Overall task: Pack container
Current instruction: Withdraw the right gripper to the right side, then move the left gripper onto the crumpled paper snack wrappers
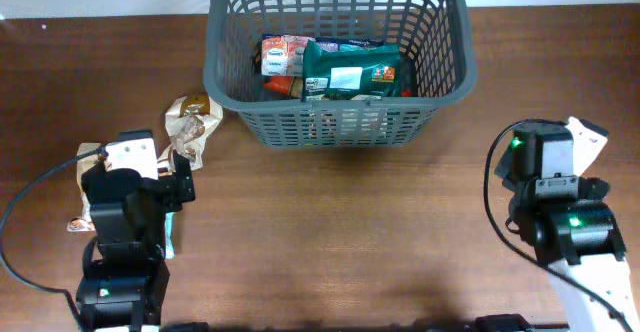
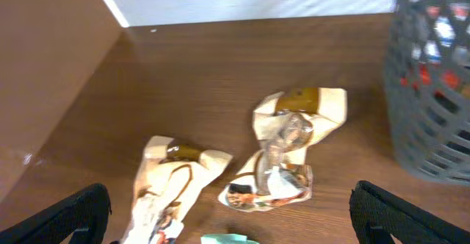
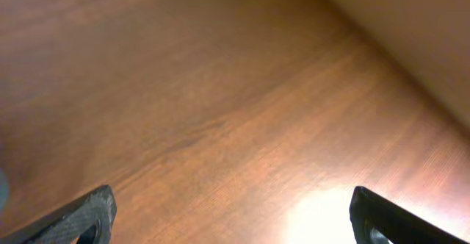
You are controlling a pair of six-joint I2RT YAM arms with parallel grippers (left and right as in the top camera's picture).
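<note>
Left gripper and right gripper both gape wide and empty; the container holds a few packets, yet at least two tan packets lie outside, unpacked.

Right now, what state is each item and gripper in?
container: upright on the table, partly filled.
green packet: lying inside the container.
orange packet: inside the container, beside the green packet.
crumpled packet: on the table, outside the container.
second packet: on the table, left of the crumpled packet.
left gripper: jaws open, empty.
right gripper: jaws open, empty, above the table.
</note>
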